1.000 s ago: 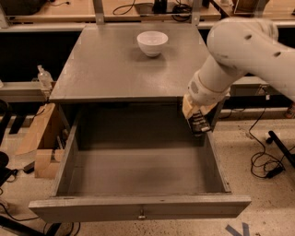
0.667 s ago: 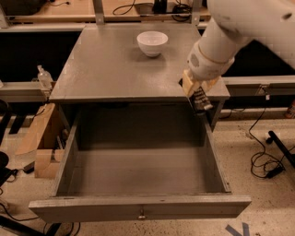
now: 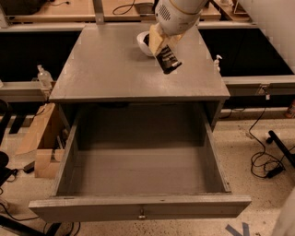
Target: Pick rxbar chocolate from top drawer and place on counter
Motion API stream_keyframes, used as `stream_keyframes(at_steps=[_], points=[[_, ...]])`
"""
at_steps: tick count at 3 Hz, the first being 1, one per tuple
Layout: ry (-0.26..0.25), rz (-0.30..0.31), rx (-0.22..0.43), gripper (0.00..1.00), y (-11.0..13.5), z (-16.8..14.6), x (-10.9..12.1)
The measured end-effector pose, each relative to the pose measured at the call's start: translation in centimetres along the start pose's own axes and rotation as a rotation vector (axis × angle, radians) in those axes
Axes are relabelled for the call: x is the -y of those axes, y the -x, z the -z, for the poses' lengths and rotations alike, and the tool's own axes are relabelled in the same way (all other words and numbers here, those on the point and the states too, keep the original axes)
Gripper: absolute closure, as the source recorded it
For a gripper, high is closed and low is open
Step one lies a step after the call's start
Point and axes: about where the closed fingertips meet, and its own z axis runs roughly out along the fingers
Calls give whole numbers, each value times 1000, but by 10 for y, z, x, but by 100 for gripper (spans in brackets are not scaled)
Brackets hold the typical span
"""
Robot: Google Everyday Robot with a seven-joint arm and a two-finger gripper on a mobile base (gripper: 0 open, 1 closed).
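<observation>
The robot's arm (image 3: 179, 13) is white, fat and round, with a smooth, shiny skin. On its side is a round patch full of tiny dark dots, like a little grille. At its low end sits the gripper (image 3: 161, 48), up above the back of the counter (image 3: 106, 69). The gripper is tan, like cardboard, with flat, boxy sides.

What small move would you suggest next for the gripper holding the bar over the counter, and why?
Probably lower the gripper straight down. It is shut on the rxbar chocolate, already out of the open top drawer and over the counter, just in front of the white bowl, so only placing seems left.
</observation>
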Motion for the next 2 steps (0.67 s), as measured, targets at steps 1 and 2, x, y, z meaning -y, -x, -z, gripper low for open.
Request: stream_keyframes(at_steps=[1,2], points=[[0,0,0,100,0,0,0],[21,20,67,100,24,-19,3]])
